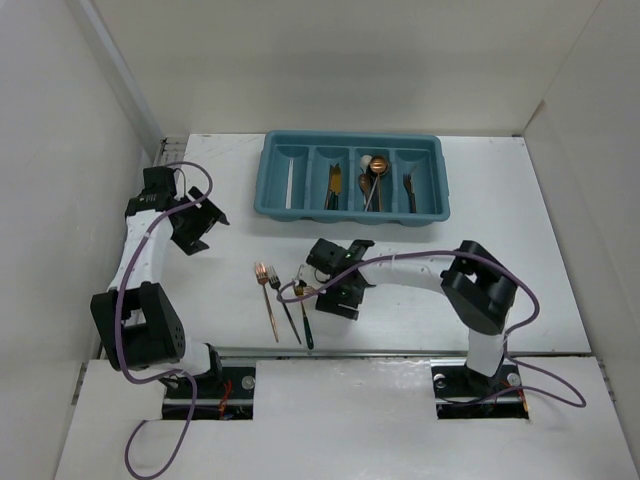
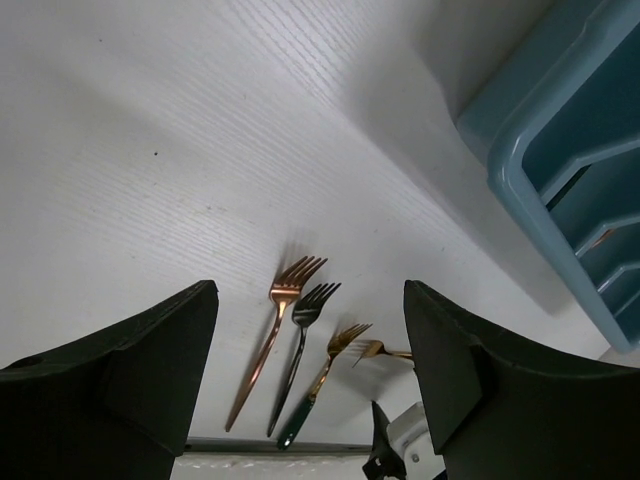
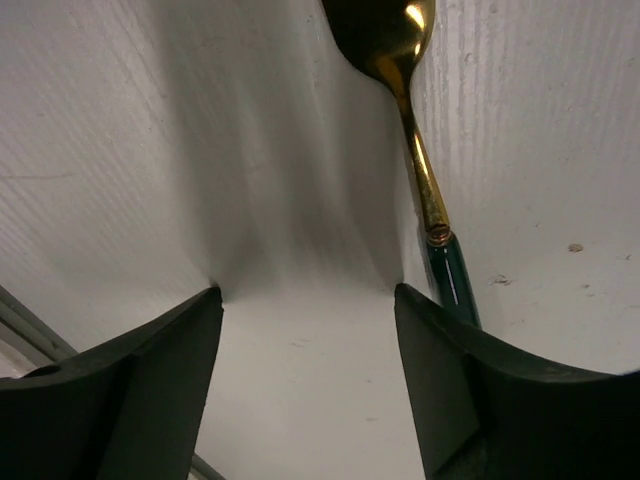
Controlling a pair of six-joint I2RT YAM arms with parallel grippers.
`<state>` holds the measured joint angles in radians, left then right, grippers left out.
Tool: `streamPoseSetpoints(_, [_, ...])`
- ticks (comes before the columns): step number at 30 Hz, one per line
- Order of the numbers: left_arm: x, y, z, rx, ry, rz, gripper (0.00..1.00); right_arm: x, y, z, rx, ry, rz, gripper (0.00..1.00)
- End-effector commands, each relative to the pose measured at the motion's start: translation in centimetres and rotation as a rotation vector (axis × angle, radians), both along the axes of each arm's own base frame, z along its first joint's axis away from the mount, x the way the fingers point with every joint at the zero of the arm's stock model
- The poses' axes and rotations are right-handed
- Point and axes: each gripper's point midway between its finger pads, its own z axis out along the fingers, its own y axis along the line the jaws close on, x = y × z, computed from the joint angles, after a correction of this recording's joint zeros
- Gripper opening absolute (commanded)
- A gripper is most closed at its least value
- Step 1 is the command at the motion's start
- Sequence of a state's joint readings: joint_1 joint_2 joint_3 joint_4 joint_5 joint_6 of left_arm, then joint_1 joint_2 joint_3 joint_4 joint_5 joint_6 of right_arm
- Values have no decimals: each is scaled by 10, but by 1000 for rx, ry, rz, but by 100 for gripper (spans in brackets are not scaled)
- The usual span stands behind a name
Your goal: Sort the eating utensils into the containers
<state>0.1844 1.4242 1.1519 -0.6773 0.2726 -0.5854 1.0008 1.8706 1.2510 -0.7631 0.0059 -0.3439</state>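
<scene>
Top external, teal tray point(image 1: 350, 139), spoons point(image 1: 377, 166) (third compartment)

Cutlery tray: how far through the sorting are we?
Done: the teal cutlery tray holds utensils in three of its four compartments. In hand: nothing yet; the right gripper is open, low beside a green-handled gold fork, and the left gripper hangs open and empty. Left: four forks on the table, that one plus a copper fork, a black fork and a second gold fork.
</scene>
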Motion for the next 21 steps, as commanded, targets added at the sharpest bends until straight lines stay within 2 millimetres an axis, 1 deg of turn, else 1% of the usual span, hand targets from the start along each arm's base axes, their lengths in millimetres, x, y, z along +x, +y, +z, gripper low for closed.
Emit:
streamPoseSetpoints(1, [-3,-4,10,-24,-30,1,72,10,11,13,18,-30,-4,71])
streamPoseSetpoints(2, [-1,-3,11,-22,-39,1,72,8,14,21,37,-20,0,67])
streamPoseSetpoints(4, [-1,-3,11,-22,-39,1,72,8,21,38,80,-19,29,67])
streamPoseSetpoints(5, [0,-3,8,-24,-30,1,72,9,27,51,113,-24,33,67])
streamPoseSetpoints(6, [0,-3,8,-24,-30,1,72,12,31,66,149,-53,47,69])
streamPoseSetpoints(7, [0,-5,9,-32,-32,-4,72,13,32,73,158,-63,60,69])
streamPoseSetpoints(8, [0,-5,9,-32,-32,-4,72,21,35,80,163,-96,63,71])
streamPoseSetpoints(9, [0,-5,9,-32,-32,-4,72,23,34,84,165,-113,60,73])
streamPoseSetpoints(10, [2,-4,10,-30,-41,-4,72,27,34,84,150,-132,78,77])
streamPoseSetpoints(11, [2,-6,8,-41,-34,-9,72,31,31,79,123,-143,71,79])
streamPoseSetpoints(12, [2,-6,8,-41,-34,-9,72,30,25,70,79,-131,86,80])
streamPoseSetpoints(13, [2,-8,8,-49,-35,-13,72,28,18,49,11,-102,96,81])
streamPoseSetpoints(15, [2,-8,8,-49,-35,-13,72,25,5,26,-62,-74,95,82])
streamPoseSetpoints(16, [2,-8,8,-49,-35,-13,72,22,6,21,-66,-57,98,83])
streamPoseSetpoints(17, [2,-8,8,-49,-35,-13,72,22,3,11,-81,-28,75,83])
streamPoseSetpoints(18, [2,-5,8,-49,-35,-4,72,19,-1,6,-105,-9,67,83])
streamPoseSetpoints(20, [2,-5,8,-49,-35,-4,72,17,-3,-3,-123,7,50,83])
streamPoseSetpoints(21, [2,-5,8,-49,-35,-4,72,16,-9,-9,-153,8,33,83])
